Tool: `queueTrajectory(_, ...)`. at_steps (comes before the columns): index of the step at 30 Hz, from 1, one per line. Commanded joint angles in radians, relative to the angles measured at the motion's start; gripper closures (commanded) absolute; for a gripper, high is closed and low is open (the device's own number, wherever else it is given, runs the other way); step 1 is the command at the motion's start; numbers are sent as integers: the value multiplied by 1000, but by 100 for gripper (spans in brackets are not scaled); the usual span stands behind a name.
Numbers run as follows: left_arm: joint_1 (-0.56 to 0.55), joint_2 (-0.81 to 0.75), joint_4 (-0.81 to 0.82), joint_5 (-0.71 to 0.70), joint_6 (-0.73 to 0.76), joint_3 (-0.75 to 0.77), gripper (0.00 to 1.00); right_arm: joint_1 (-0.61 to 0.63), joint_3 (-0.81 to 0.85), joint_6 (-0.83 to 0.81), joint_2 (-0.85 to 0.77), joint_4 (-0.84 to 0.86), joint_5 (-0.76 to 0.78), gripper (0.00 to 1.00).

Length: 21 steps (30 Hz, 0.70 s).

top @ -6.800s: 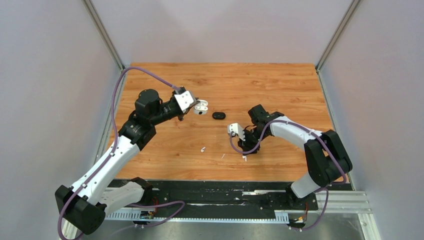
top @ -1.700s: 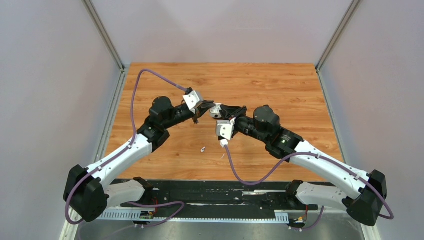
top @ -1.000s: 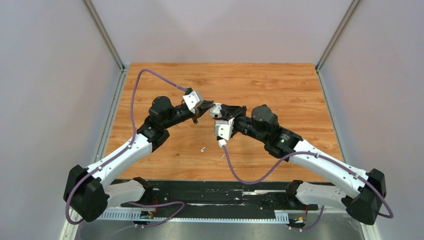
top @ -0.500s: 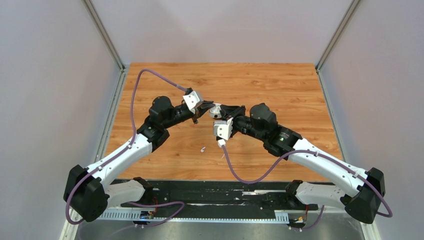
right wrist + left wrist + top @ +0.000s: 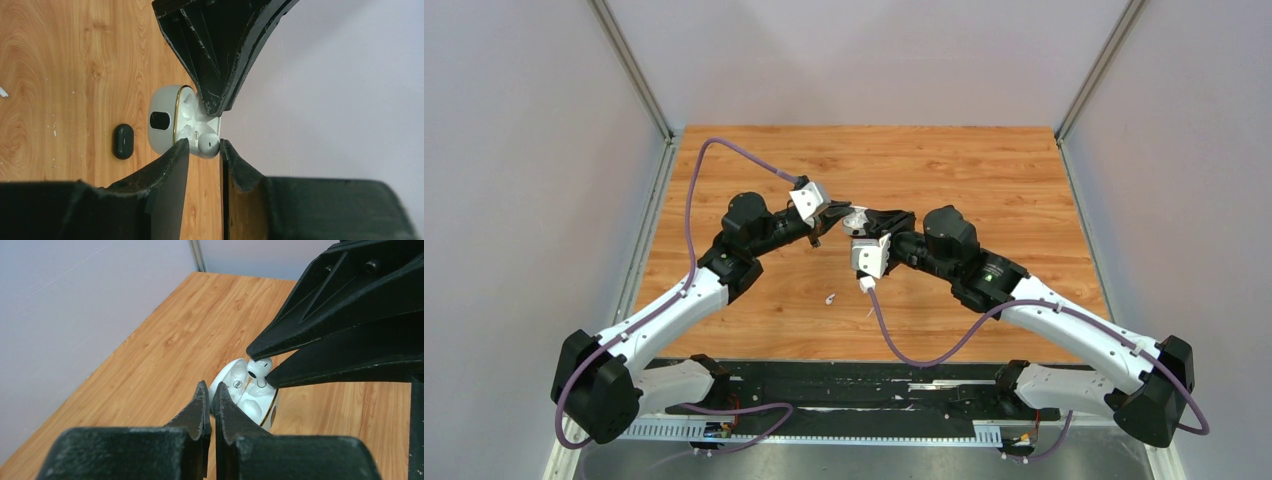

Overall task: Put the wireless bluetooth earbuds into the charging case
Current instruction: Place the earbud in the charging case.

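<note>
Left gripper (image 5: 210, 391): the two black fingers (image 5: 199, 412) are drawn almost together, with only a thin slit between them. Their tips pinch one edge of the open charging case (image 5: 243, 392), which projects forward from the tips.

Right gripper (image 5: 204, 143): its fingers (image 5: 175, 161) stand a narrow gap apart, with one earbud (image 5: 208, 144) unclamped between the tips. This earbud sits at the open mouth of the case, touching or just over the inner tray; contact with a socket cannot be told. The tips of the two grippers nearly meet across the case.

The case is glossy white with a gold rim at the seam and a dark oval window on its outer shell. The earbud between the right fingertips is glossy white, with a rounded head bearing a small dark opening.

A second earbud (image 5: 830, 298) lies on the table (image 5: 984, 170), on the near side of both sets of fingertips and well apart from them. A black oval object (image 5: 123, 141) rests on the wood just beside the case's shell.
</note>
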Motion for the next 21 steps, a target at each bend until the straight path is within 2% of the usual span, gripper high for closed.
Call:
queueTrajectory(1,-1,-18,91,-4,22,7,100,2,41,38,2,-44,-16,71)
queueTrajectory(6,-1,-18,92,-4,26,7,100,3,56,59,6,-48,-15,65)
queueTrajectory(16,0,-20,109,2,30,-4,100,3,81,88,24,-52,-28,65)
queueTrajectory(19,0,-21,105,0,37,-7,100,-16,132,168,17,-60,-25,64)
queueTrajectory(21,0,-21,104,1,42,-5,100,-47,194,241,7,-119,-75,61)
